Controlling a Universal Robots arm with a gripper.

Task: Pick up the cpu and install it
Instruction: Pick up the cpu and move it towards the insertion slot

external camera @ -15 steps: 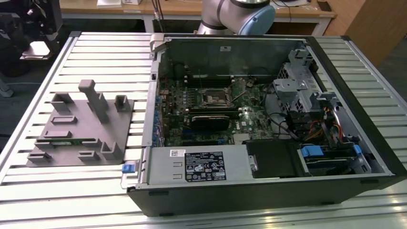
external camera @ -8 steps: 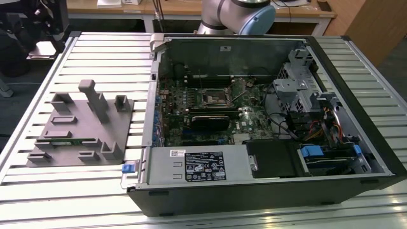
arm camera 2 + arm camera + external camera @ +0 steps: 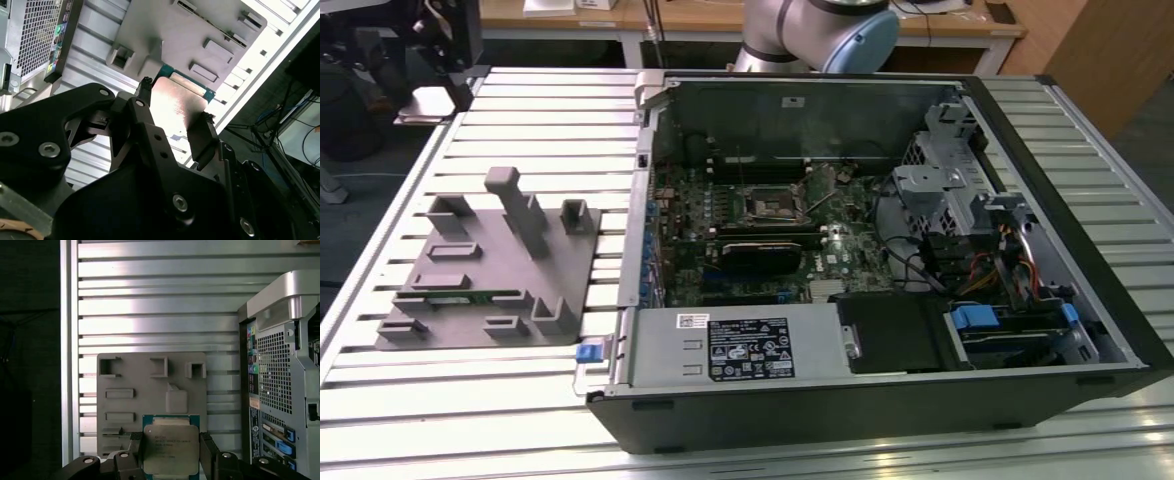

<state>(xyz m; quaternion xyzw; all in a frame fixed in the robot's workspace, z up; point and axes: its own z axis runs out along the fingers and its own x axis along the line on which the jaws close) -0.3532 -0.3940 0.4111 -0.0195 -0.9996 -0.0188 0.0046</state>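
I see my gripper [image 3: 171, 440] with jaws clamped on the cpu [image 3: 171, 454] over the grey tray [image 3: 135, 405] (slatted metal table [image 3: 150, 305] beneath); a wooden desk [image 3: 720, 18] sits at the exterior view's top.

In the exterior view the arm [image 3: 817, 35] stands at the table's far edge, showing a grey joint with a blue cap. In both wrist views the black gripper [image 3: 172, 452] [image 3: 176, 100] has its two fingers [image 3: 207, 452] pressed against opposite edges of the cpu [image 3: 171, 440], which lies flat between them.
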